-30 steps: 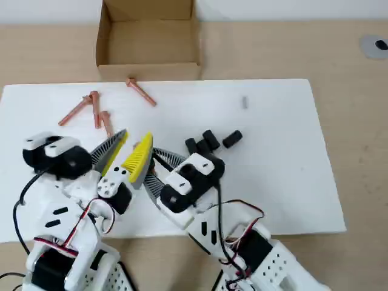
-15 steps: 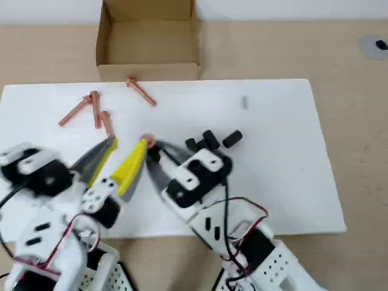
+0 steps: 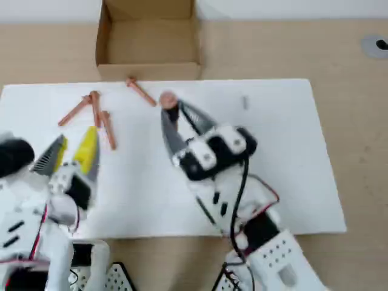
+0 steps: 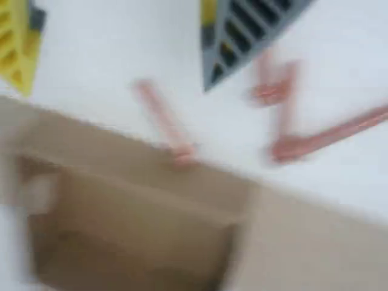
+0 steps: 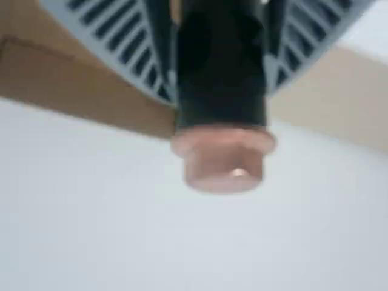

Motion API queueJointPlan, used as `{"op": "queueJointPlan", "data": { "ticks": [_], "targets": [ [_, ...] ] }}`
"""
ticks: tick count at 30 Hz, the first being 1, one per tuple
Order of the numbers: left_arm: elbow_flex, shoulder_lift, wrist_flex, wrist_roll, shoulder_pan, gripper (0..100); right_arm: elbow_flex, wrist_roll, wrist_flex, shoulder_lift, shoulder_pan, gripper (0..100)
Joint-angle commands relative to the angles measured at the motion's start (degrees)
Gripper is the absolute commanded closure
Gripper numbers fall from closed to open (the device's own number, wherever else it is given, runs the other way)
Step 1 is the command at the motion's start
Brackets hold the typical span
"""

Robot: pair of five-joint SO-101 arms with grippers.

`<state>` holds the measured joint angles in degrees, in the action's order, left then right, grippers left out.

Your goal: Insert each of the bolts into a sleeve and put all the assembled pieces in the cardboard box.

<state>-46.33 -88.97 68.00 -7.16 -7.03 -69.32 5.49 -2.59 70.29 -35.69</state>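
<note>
Wooden table [image 3: 357, 133] w/ a white mat [image 3: 279, 182] over most of it. The cardboard box [image 3: 148, 71] sits on the wood at the mat's far edge, open side up. From the high view we look straight in and see bare brown floor and upright walls.

The right gripper [image 3: 172, 115] is over the mat, short of the box's front wall and toward its right corner. Its grey fingers are clamped onto a black sleeve [image 5: 221, 73]. A copper bolt head [image 5: 223, 157] pokes out of the sleeve's end, so that's an assembled piece, held in the air and pointing toward the box.

The left gripper [image 3: 76, 136] is at the near left of the mat. Its yellow and grey fingers are spread wide apart w/ nothing between them.

Four loose bolts lie on the mat. Three are grouped [image 3: 95, 108] just ahead of the left gripper, w/ two of them touching or crossing at one end; we can't tell which. The fourth bolt [image 3: 140, 92] lies angled, its head right at the box's front wall and its other end near the held piece.
</note>
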Motion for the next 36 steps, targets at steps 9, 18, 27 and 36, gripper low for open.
{"op": "queueJointPlan", "data": {
  "ticks": [9, 18, 27, 36],
  "targets": [
    [-17.9, 14.3, -16.8, 13.5, -5.1, 80, 51.9, -0.4, 1.9, -56.1, 9.1, 98.9],
    [-21.1, 20.6, -22.8, 13.6, -5.3, 80, 77.4, 4.0, 2.0, -84.7, 13.8, 98.9],
    [-20.7, 27.2, -23.9, 13.8, -5.3, 80, 99.6, 6.0, 0.1, -106.3, 15.3, 98.9],
    [-20.7, 32.8, -23.3, 13.7, -5.4, 80, 126.3, 6.0, -2.4, -130.4, 17.3, 98.9]
  ]
}}
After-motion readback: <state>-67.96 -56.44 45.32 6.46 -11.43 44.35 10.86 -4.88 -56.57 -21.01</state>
